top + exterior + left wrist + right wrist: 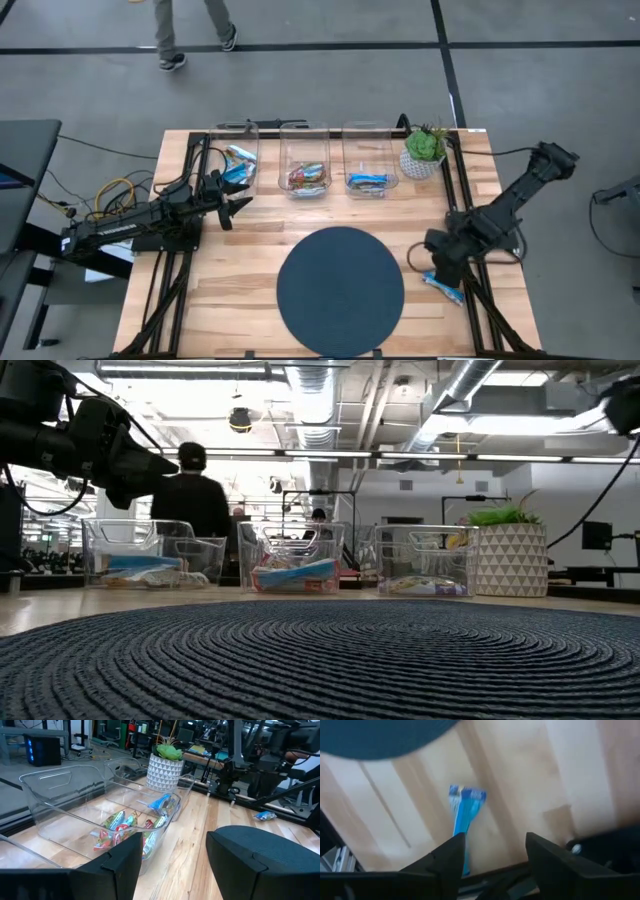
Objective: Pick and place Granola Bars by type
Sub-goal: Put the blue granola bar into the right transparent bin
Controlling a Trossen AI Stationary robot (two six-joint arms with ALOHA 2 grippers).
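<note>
Three bins [305, 165] line the table's [240, 260] far edge, plant [424, 150] at its right corner, mat [340, 290] near front

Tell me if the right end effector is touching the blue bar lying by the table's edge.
Apart. In the right wrist view the blue bar lies flat on the wood, with the open fingers of the right end effector hovering over it.

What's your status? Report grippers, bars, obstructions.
Left gripper open, empty, beside the left bin. Right gripper open above a blue bar on the table, right of the round mat. Nothing in the way.
</note>
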